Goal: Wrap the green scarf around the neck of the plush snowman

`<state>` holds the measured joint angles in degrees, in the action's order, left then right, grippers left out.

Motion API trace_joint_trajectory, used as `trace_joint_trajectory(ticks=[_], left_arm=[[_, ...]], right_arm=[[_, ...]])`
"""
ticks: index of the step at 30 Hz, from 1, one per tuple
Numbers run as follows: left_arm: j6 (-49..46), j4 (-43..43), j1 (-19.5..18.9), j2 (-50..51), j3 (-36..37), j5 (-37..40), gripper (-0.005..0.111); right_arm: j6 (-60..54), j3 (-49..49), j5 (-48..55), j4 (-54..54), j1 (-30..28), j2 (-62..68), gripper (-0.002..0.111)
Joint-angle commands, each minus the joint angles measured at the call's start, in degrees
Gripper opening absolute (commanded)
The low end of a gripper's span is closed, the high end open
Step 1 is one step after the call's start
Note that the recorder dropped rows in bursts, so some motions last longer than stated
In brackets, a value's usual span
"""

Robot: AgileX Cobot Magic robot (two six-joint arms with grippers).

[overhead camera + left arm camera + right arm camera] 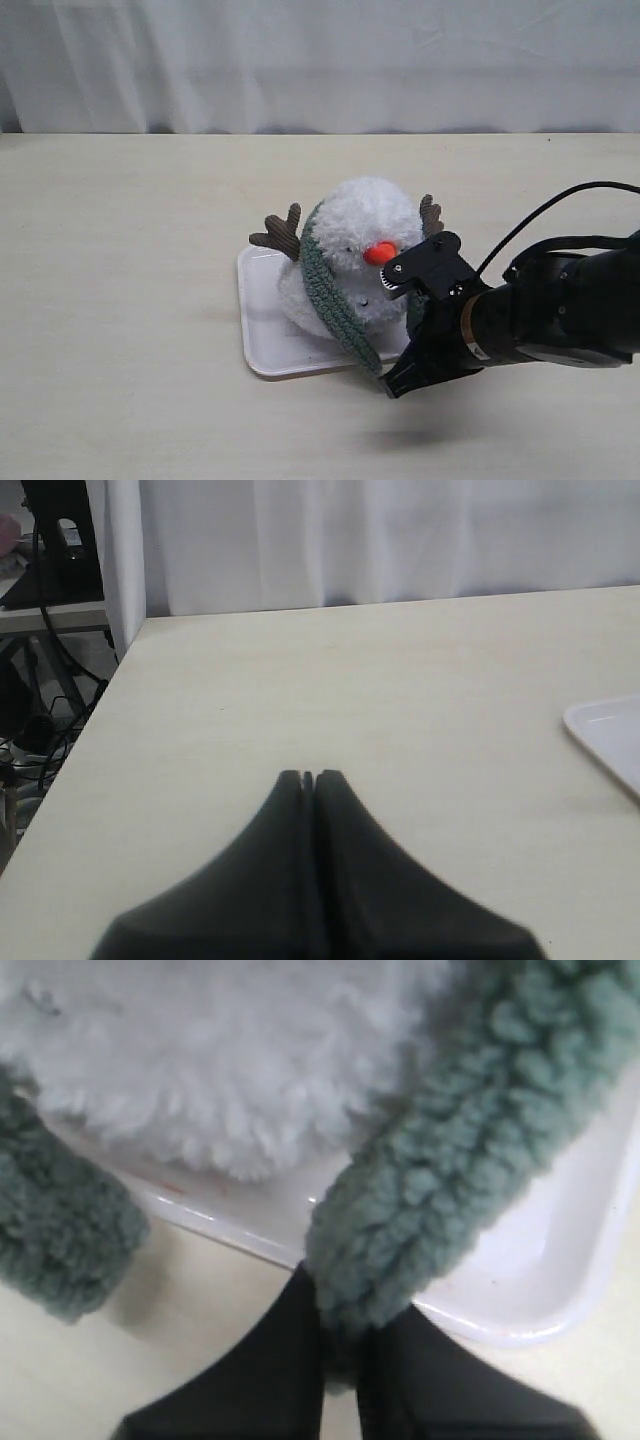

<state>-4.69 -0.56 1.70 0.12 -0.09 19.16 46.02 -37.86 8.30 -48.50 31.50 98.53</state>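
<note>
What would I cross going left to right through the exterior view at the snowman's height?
Left rim of the flat white rectangular tray → brown twig arm → hanging strand of the grey-green ribbed knit scarf → fluffy white plush snowman → black right robot arm.

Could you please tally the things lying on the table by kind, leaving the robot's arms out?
Plush snowman: 1
Green scarf: 1
White tray: 1
Total: 3
</note>
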Motion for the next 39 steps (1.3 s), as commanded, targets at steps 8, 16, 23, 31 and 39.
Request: trace_joint_trajectory(ticks=[8, 16, 23, 31, 39], left_arm=[[0.01, 0.03, 0.33, -0.12, 0.09, -0.55, 0.0], [0.01, 0.03, 0.33, -0.12, 0.09, -0.55, 0.0], [0.01, 0.03, 0.33, -0.12, 0.09, -0.55, 0.0], [0.01, 0.03, 0.33, -0.12, 0.09, -0.55, 0.0], [0.01, 0.03, 0.33, -0.12, 0.09, -0.55, 0.0]], right_arm=[[-0.99, -0.15, 0.14, 18.85, -0.02, -7.29, 0.004], [-14.99, -0.15, 3.9, 33.9, 5.38, -7.42, 0.004], [-16.84, -0.15, 2.43, 40.83, 8.65, -7.42, 0.004], [-16.88, -0.15, 2.8, 42.74, 8.65, -7.42, 0.041], [-16.88, -0.15, -3.63, 42.02, 9.28, -3.7, 0.065]])
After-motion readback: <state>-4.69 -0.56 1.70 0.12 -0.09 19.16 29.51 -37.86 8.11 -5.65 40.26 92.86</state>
